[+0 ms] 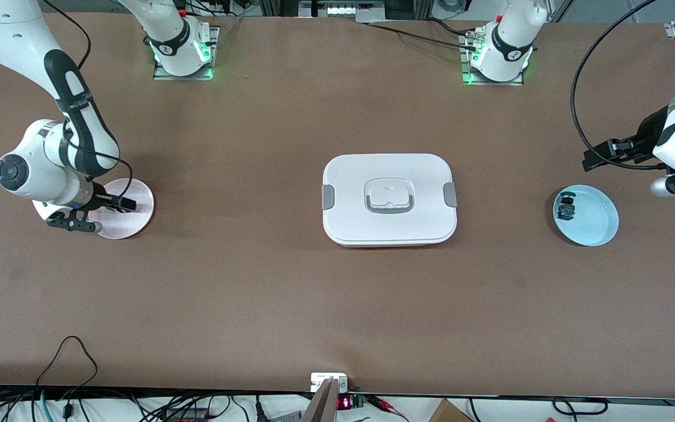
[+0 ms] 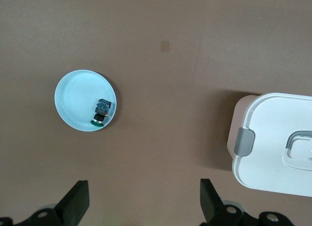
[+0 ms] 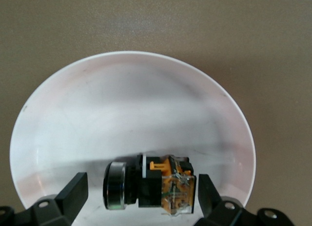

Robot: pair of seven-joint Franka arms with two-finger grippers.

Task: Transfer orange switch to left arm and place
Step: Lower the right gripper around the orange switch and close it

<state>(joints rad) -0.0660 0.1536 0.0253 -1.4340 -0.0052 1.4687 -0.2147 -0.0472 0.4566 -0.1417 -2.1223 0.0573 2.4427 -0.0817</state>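
1. The box (image 1: 389, 199), white with grey side latches and a recessed handle, is set mid-table, lid on, between the two plates and well apart from each.
2. A pale pink plate (image 1: 132, 209) is seen toward the right arm's end of the table; a light blue plate (image 1: 592, 218) toward the left arm's end.
3. A small dark switch with a blue-green cap (image 2: 101, 113) is found lying in the blue plate, near the rim.
4. The orange switch (image 3: 148, 183) is seen lying on its side in the pink plate, dark round cap at one end, orange and tan part at the other.
5. The right gripper (image 3: 141, 192) is lowered into the pink plate. Its fingers (image 3: 73, 189) are spread wide, one at each end of the orange switch, with gaps visible; nothing is gripped.
6. The left gripper (image 2: 145, 204) is held high over bare table beside the blue plate, fingers wide apart, nothing held or touched. This arm waits.
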